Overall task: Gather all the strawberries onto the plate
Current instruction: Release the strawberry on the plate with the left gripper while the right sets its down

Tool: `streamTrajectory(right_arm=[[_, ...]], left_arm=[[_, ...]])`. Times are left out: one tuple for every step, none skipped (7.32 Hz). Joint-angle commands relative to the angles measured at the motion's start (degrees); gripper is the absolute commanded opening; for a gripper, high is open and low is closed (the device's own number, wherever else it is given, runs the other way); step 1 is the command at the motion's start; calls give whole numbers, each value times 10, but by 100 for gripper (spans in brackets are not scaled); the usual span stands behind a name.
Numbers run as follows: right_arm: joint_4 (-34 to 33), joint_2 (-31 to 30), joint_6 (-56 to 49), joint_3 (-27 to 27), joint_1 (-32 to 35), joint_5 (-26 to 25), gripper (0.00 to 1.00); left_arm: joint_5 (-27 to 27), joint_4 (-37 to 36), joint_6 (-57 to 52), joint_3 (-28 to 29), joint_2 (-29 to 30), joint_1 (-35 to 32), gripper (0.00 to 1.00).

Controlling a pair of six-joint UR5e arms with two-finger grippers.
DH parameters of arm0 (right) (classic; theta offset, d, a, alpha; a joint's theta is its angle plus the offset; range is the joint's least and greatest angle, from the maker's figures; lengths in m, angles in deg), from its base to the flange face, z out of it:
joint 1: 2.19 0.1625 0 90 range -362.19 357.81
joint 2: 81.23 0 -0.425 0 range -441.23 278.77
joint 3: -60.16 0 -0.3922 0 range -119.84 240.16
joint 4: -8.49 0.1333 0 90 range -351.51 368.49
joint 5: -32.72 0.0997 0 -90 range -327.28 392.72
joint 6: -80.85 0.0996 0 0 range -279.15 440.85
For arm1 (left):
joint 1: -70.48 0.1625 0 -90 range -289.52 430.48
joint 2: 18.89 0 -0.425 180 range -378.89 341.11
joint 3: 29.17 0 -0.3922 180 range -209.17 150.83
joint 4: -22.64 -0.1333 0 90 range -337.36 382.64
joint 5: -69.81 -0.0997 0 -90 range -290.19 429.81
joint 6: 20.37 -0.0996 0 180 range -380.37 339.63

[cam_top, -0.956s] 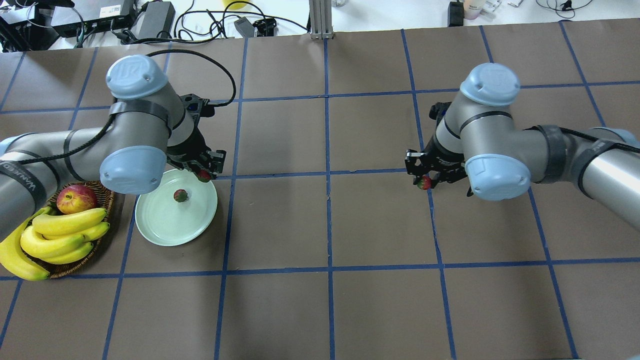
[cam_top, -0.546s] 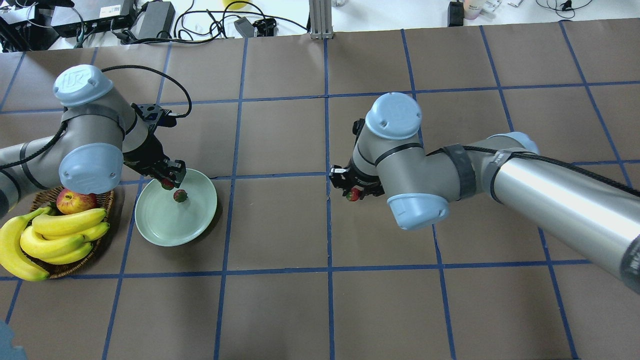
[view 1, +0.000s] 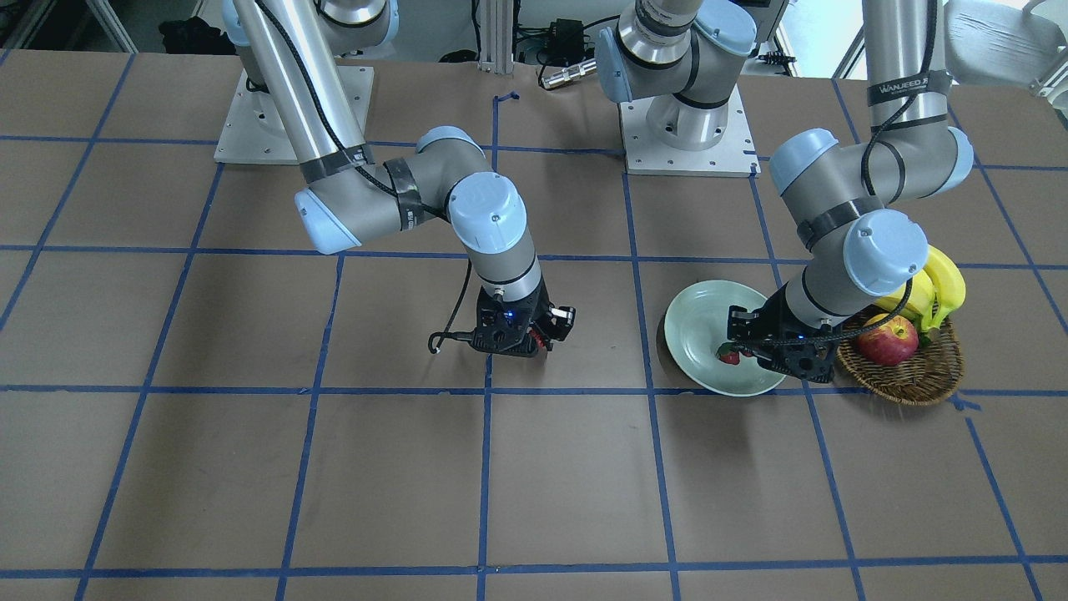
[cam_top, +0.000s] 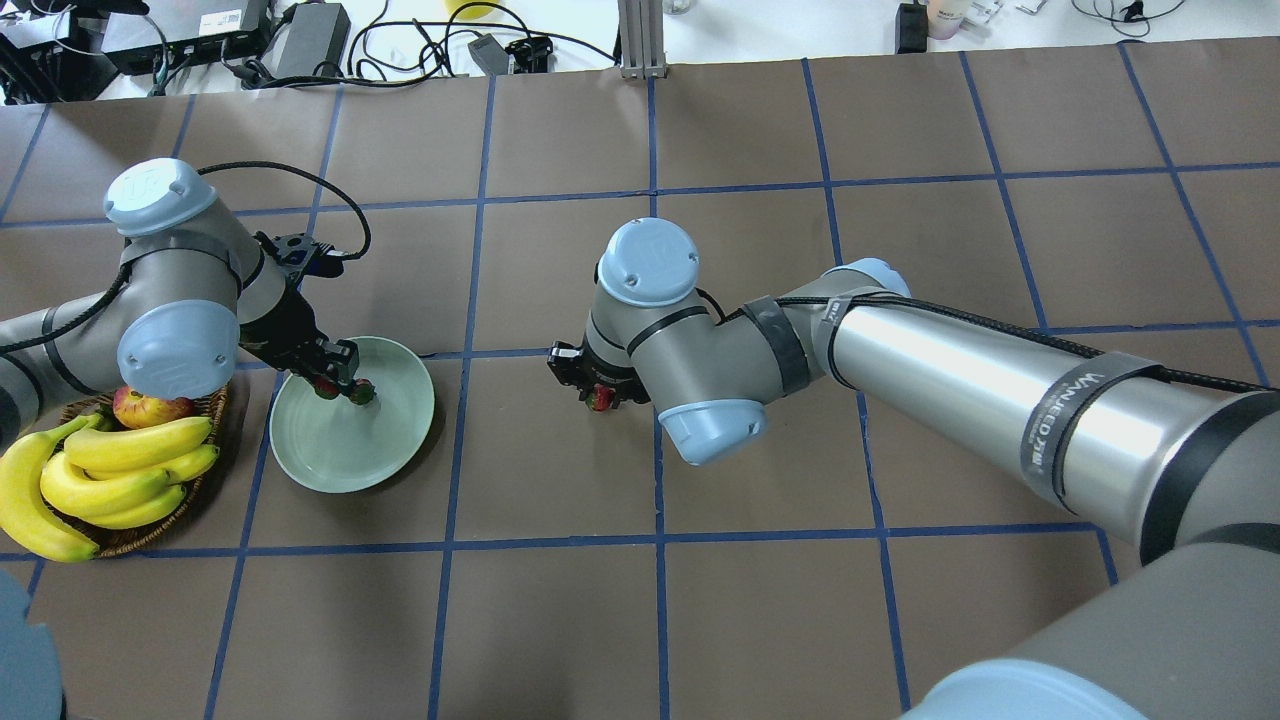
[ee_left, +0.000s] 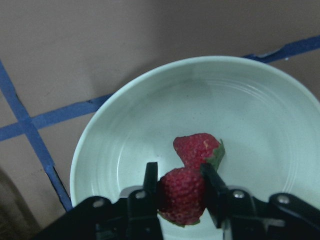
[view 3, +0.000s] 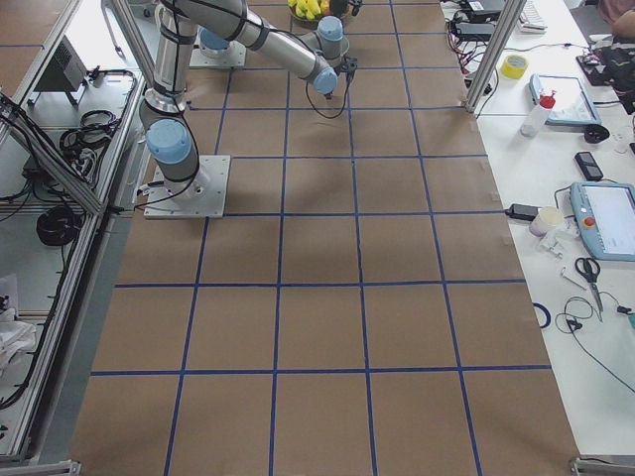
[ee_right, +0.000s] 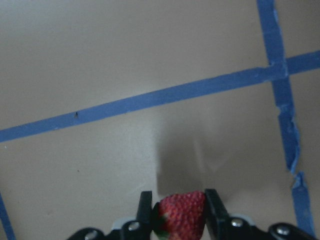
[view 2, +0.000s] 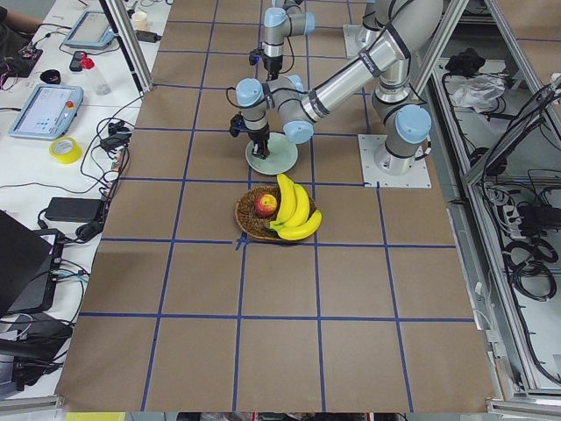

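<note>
The left gripper [ee_left: 181, 186] hangs over the pale green plate [ee_left: 260, 110] with its two black fingers [ee_left: 151, 176] closed narrowly on the first strawberry [ee_left: 182, 199], pinching its red flesh from either side. Just beyond it the second strawberry [ee_left: 196, 148] lies loose on the plate's floor near the middle, its green cap turned to the right in the wrist view. The two berries overlap in that view, and it cannot be told whether they touch or whether the held one meets the plate. The plate sits on the left part of the table [cam_top: 760, 610], which is covered in brown paper marked with a grid of blue tape. Just left of the plate, with a narrow gap between them, stands a woven basket [view 1: 911, 381] holding a red-yellow apple [view 1: 889, 340] and a bunch of bananas [cam_top: 120, 470]. The right gripper [ee_right: 176, 204] is near the middle of the table, well to the right of the plate, with the right arm stretched far across from the right side. Its fingers [ee_right: 145, 202] are likewise drawn in close, gripping the third strawberry [ee_right: 181, 216] between them over bare paper, just on the near side of a blue tape line, with a soft shadow on the paper beyond the berry.
</note>
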Motion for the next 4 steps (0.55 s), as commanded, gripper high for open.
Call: streamTrajectory(right_arm=[[5, 13, 10, -15, 7, 1, 56], [6, 11, 5, -15, 6, -7, 100], [57, -15, -1, -19, 2, -10, 100], [122, -56, -47, -21, -14, -46, 100]], left_arm=[[2, -1, 2, 5, -8, 1, 90], [2, 1, 11, 28, -13, -5, 90], [0, 9, 37, 52, -24, -11, 90], [2, 31, 44, 55, -32, -12, 90]])
